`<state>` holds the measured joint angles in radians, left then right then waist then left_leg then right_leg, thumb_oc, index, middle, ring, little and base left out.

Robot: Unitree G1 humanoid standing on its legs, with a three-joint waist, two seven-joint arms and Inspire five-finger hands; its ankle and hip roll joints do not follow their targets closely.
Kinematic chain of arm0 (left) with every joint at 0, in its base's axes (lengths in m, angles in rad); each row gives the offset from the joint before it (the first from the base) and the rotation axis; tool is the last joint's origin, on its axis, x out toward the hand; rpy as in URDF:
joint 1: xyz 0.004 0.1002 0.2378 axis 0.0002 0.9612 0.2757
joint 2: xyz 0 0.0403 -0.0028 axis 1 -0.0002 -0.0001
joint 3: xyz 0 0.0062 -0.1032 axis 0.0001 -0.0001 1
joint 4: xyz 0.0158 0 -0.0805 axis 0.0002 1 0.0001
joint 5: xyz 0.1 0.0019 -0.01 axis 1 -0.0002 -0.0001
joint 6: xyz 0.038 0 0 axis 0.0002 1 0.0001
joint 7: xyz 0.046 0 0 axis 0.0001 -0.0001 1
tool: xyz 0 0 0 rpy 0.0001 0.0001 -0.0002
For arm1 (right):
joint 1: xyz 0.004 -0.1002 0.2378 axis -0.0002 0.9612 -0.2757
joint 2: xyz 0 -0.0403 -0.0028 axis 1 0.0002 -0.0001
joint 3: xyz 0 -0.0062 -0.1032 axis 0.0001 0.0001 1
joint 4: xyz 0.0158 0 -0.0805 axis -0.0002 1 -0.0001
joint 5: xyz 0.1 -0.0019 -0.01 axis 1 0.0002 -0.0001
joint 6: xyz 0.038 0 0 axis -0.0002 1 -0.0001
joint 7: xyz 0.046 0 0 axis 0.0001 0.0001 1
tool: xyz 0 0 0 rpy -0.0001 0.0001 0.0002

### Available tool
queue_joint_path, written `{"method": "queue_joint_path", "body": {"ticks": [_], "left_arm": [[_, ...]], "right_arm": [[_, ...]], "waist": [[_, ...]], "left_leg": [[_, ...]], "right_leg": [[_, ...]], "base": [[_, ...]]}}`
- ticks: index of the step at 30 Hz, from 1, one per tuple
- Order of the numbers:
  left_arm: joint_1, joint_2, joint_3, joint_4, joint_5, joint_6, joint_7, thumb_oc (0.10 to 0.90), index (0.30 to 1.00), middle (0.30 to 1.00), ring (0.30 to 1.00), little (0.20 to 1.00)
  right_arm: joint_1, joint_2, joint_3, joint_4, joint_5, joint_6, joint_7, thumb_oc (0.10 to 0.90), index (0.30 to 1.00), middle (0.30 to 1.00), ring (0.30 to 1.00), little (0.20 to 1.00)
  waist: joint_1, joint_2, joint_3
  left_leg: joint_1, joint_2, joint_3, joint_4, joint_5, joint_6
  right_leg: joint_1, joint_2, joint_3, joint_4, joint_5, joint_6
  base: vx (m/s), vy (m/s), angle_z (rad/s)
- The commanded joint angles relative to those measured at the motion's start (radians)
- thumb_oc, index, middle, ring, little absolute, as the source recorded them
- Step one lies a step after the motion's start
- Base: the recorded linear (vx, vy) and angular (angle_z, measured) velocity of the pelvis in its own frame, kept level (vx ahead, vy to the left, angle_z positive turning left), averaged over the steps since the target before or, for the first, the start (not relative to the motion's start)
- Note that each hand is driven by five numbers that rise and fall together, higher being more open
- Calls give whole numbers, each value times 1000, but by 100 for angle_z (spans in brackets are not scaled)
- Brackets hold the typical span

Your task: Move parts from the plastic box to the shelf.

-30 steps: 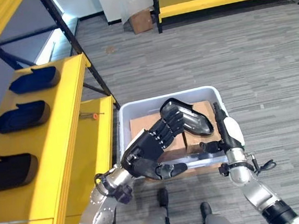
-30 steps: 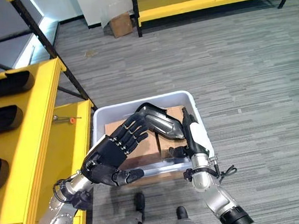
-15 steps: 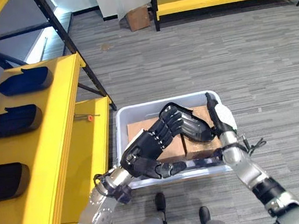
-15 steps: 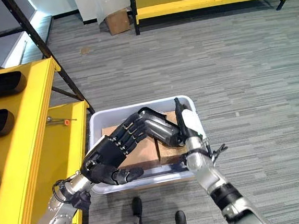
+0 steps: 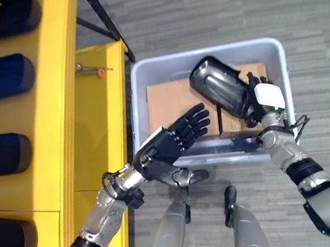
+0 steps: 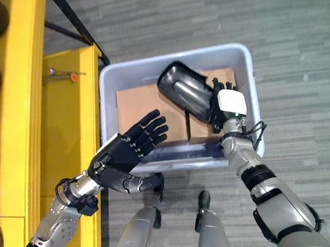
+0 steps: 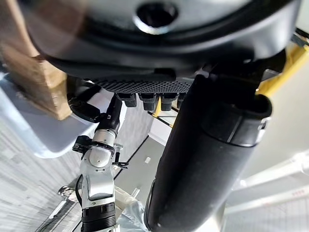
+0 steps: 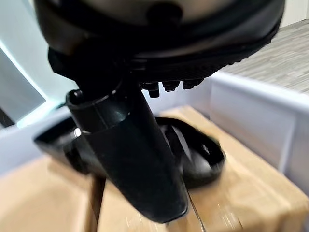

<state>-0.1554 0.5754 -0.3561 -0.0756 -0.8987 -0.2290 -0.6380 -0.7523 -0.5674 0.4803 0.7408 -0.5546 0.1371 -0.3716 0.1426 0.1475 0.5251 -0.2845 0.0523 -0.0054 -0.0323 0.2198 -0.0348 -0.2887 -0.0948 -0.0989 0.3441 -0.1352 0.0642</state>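
A glossy black curved part (image 5: pixel 217 87) lies slanted on the cardboard (image 5: pixel 172 102) inside the pale plastic box (image 5: pixel 148 67). My right hand (image 5: pixel 262 99), with its white back-of-hand cover, is at the part's near right end. Its fingers look fairly straight, with the part's end between thumb and fingers (image 8: pixel 169 86). The same part (image 8: pixel 198 154) sits just past the thumb in the right wrist view. My left hand (image 5: pixel 173 146) hovers open with spread fingers over the box's front wall, apart from the part. The yellow shelf (image 5: pixel 65 109) stands to the left.
Several dark parts (image 5: pixel 2 77) lie in a row on the yellow shelf's top board. On its lower board (image 5: pixel 104 123) lies a small tool with a red tip (image 5: pixel 94 69), beside the box. A black shelf leg (image 5: pixel 107 24) slants behind the box. Grey floor surrounds the box.
The camera has tipped downward. My left hand has come off the black part and drawn back to the box's front. My right hand has moved down against the part's end.
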Motion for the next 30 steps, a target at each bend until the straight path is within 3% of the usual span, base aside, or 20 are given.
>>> {"method": "queue_joint_path", "body": {"ticks": [1, 4, 10, 12, 23, 30], "left_arm": [[-20, -30, -4, -121, -53, -53, -69, 900, 1000, 1000, 1000, 1000], [-38, -22, -20, -127, -53, -46, -75, 900, 1000, 1000, 1000, 1000], [-60, -23, -37, -128, -52, -27, -56, 900, 1000, 1000, 1000, 1000], [-60, -24, -42, -132, -55, -17, -68, 900, 1000, 1000, 1000, 1000], [-71, -37, -70, -134, -34, 15, -61, 900, 1000, 1000, 1000, 1000], [-91, -30, -108, -122, -13, 38, -64, 900, 1000, 1000, 1000, 1000]], "right_arm": [[-134, -51, 41, -108, -97, -9, -100, 900, 1000, 1000, 1000, 1000], [-167, -57, 80, -55, -123, 9, -124, 900, 1000, 1000, 1000, 1000], [-210, -54, 116, -5, -157, 17, -165, 900, 1000, 1000, 1000, 1000], [-219, -52, 122, 0, -186, 47, -237, 900, 1000, 1000, 1000, 1000], [-259, -12, 66, 142, -75, 95, -413, 900, 1000, 1000, 1000, 1000], [-313, -7, 51, 216, -56, 109, -422, 900, 1000, 1000, 1000, 1000]], "waist": [[1, -5, -38], [8, 4, -6], [22, 9, -5], [27, 11, -5], [54, 27, -5], [72, 26, -5]], "left_leg": [[-6, -11, -40, 80, -119, -12], [-45, -19, -38, 91, -116, -4], [-127, -26, -41, 115, -113, 3], [-147, -30, -44, 124, -113, 6], [-262, -49, -51, 171, -114, 13], [-351, -59, -59, 213, -112, 20]], "right_leg": [[18, 3, -94, -49, 38, -51], [-29, 6, -90, -17, 37, -48], [-114, 7, -91, 21, 37, -44], [-133, 9, -91, 29, 37, -45], [-247, 2, -106, 104, 22, -44], [-333, -2, -118, 175, 8, -41]], "base": [[-18, -37, 3], [-7, -9, 1], [2, -3, -1], [0, 0, 0], [18, 2, 0], [25, -21, 5]]}}
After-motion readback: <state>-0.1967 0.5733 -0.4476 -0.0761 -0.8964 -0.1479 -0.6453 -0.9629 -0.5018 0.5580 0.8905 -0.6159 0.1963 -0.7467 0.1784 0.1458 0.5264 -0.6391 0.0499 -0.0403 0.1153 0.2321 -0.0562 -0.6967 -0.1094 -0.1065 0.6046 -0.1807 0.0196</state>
